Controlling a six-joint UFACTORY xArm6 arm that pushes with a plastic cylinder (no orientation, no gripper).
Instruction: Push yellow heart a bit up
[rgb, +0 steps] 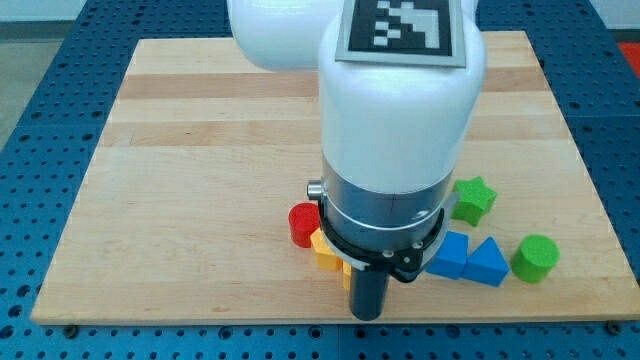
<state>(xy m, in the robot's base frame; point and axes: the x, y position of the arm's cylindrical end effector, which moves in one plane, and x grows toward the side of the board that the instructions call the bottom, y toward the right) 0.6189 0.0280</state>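
Observation:
The arm's white body fills the middle of the view. My dark rod hangs below it and my tip (367, 315) rests on the board near the view's bottom edge. A yellow block (327, 253) is mostly hidden behind the arm; only its left part shows, just up and left of my tip. A yellow sliver (347, 274), likely of the yellow heart, shows between it and the rod. A red cylinder (303, 224) sits against the yellow block's upper left.
To the view's right of the rod lie two blue blocks (450, 255) (487, 264), a green star (474, 199) and a green cylinder (535, 258). The wooden board (200, 150) ends just below my tip.

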